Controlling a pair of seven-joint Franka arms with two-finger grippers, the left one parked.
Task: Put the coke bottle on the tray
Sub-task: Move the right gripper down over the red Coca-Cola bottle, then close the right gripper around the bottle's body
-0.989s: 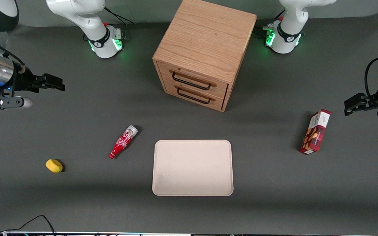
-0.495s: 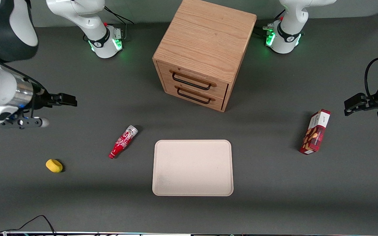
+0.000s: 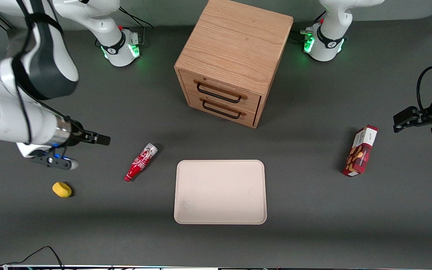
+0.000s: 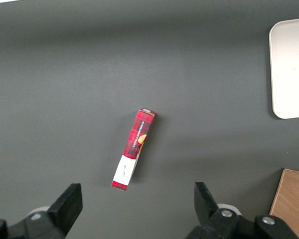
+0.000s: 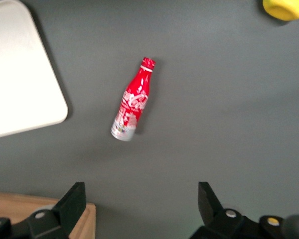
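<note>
The coke bottle (image 3: 141,162), red with white script and a silver base, lies on its side on the grey table beside the tray (image 3: 220,191), toward the working arm's end. It also shows in the right wrist view (image 5: 132,100), with a corner of the tray (image 5: 20,74) beside it. My right gripper (image 3: 101,140) hangs above the table, farther from the front camera than the bottle and off to its side, apart from it. Its fingers (image 5: 72,201) are spread wide and hold nothing.
A wooden two-drawer cabinet (image 3: 233,60) stands farther from the front camera than the tray. A yellow object (image 3: 62,189) lies toward the working arm's end, near the bottle. A red snack box (image 3: 360,150) lies toward the parked arm's end.
My right arm has swung in from the table's end toward the bottle, and the gripper has come nearer to the front camera. The bottle and tray have not moved.
</note>
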